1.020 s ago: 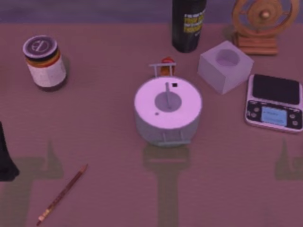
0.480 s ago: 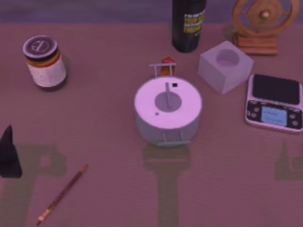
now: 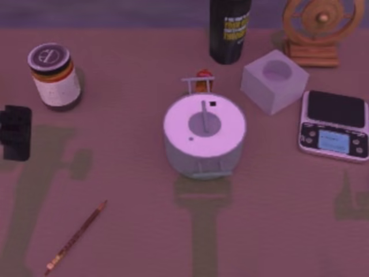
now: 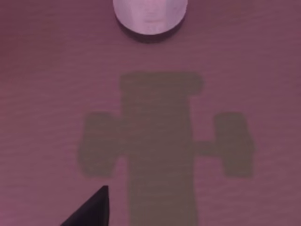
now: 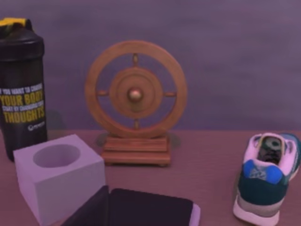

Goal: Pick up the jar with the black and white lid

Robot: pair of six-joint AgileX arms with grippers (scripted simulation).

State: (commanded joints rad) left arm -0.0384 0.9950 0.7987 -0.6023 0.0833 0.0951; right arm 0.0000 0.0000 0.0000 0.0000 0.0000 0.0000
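Note:
The jar with the black and white lid (image 3: 53,75) stands upright at the table's far left, with a white label, orange and red bands and a dark lid with a white ring. My left gripper (image 3: 16,133) hovers at the left edge, just in front of the jar and a little to its left, not touching it. In the left wrist view a pale round object (image 4: 150,12) lies ahead over bare table and the arm's shadow. My right gripper (image 5: 91,212) is outside the top view; only a dark sliver of it shows in the right wrist view.
A white pot (image 3: 204,135) sits mid-table with a small red thing (image 3: 203,75) behind it. At the back right are a black bottle with yellow lettering (image 3: 229,29), a wooden wheel (image 3: 316,26), a white cube (image 3: 274,81) and a scale (image 3: 334,124). A pencil (image 3: 76,236) lies front left. A shoe (image 5: 265,176) stands farther right.
My left gripper has come in from the lower left edge and moved toward the back of the table, closer to the jar. Nothing else has moved.

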